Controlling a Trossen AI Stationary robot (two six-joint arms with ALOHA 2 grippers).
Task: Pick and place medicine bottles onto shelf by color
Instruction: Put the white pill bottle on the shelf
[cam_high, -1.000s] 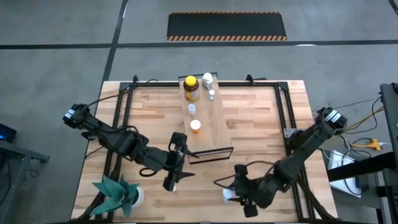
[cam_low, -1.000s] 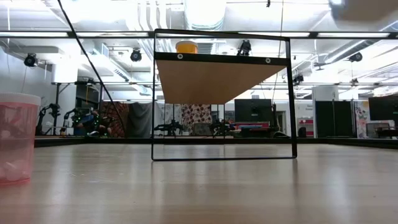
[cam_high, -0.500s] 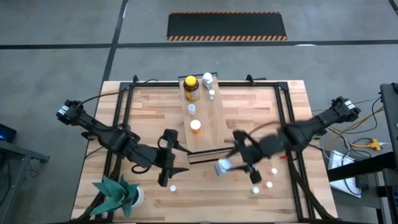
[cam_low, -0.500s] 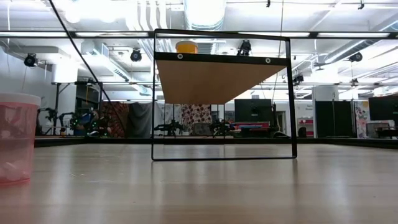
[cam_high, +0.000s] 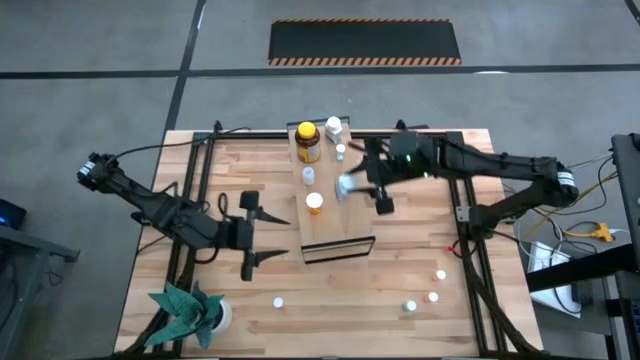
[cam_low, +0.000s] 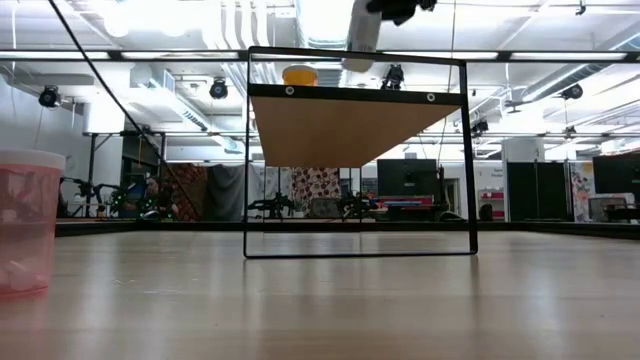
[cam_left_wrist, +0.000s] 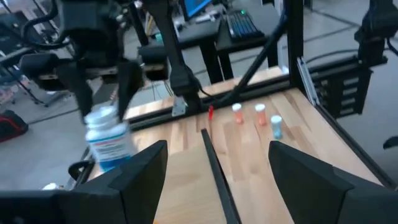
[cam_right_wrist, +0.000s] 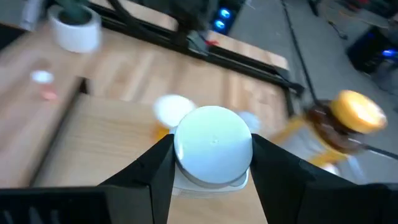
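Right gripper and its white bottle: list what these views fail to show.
- White bottle: label hidden in right wrist view by its cap; blurred in high view.
- Right gripper: cut by the top edge in low view.
- Shelf: top surface hidden in low view, seen from below.

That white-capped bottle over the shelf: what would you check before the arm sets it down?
1. Right fingers clamp the white-capped bottle: ok.
2. Bottle is above the shelf: ok.
3. Free board beside the orange bottle: ok.
4. Amber bottle stands clear of it: ok.
5. Left gripper waits open, off the shelf: ok.
6. Exact landing spot: cannot tell.
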